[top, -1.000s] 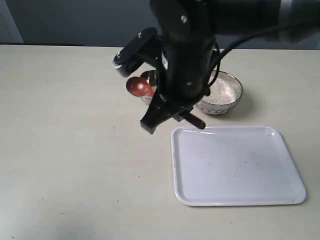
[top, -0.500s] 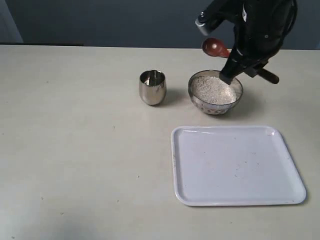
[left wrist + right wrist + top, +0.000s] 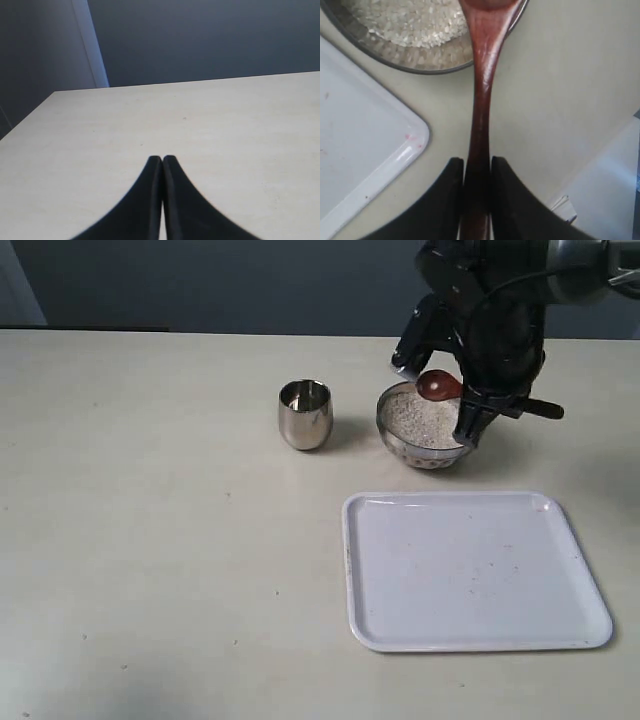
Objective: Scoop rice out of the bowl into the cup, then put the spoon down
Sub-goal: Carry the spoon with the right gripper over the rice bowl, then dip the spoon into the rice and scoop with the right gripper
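The steel bowl [image 3: 431, 427] of white rice [image 3: 425, 418] stands at the back right of the table, and the small steel cup [image 3: 304, 413] stands to its left. My right gripper [image 3: 478, 412] is shut on the handle of the reddish-brown wooden spoon [image 3: 437, 386], whose oval bowl hangs over the rice at the bowl's far side. In the right wrist view the spoon handle [image 3: 481, 110] runs from between the fingers [image 3: 451, 197] out over the bowl's rim [image 3: 380, 54] and the rice [image 3: 410, 20]. My left gripper [image 3: 162, 160] is shut on nothing over bare table.
A white tray [image 3: 470, 570] lies in front of the bowl on the right half of the table; its corner [image 3: 375, 160] shows in the right wrist view. The table's far edge meets a dark wall.
The right arm swung from beside the cup to the right, over the bowl, then lowered the spoon's bowl down toward the rice. The cup came back into sight.
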Action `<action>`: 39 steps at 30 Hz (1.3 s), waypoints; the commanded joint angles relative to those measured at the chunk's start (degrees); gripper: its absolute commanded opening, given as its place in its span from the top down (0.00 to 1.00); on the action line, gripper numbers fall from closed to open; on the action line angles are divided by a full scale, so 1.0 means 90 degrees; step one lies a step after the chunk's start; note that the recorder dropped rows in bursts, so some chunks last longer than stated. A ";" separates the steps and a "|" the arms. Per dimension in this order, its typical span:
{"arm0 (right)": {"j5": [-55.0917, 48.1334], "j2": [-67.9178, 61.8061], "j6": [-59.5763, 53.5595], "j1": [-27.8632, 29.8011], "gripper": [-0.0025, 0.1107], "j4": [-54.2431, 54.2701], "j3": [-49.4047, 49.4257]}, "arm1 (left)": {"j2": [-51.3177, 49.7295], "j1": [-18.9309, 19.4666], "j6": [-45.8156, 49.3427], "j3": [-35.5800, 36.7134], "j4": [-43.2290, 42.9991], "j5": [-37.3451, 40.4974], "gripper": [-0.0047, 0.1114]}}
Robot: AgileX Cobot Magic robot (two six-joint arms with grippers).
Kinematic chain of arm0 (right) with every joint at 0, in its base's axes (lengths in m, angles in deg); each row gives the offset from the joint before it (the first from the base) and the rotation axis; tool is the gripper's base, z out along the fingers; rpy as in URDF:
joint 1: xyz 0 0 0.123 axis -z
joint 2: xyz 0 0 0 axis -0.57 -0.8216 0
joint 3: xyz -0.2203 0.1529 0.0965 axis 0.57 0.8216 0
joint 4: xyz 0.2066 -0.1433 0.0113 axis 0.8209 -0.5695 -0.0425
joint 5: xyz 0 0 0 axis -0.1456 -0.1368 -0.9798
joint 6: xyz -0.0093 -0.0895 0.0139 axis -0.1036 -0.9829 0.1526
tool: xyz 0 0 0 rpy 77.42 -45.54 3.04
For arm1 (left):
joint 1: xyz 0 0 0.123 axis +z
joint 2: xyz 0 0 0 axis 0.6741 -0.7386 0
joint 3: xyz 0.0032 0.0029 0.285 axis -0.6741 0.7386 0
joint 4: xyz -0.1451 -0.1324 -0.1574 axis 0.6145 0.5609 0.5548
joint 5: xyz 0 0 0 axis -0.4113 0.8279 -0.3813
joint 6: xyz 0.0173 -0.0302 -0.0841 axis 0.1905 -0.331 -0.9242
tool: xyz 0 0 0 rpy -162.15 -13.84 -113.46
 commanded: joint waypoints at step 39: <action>0.0547 -0.0797 0.0436 -0.0092 0.99 0.0119 -0.0045 | 0.0025 -0.0028 -0.0015 -0.0016 -0.0007 -0.0081 0.96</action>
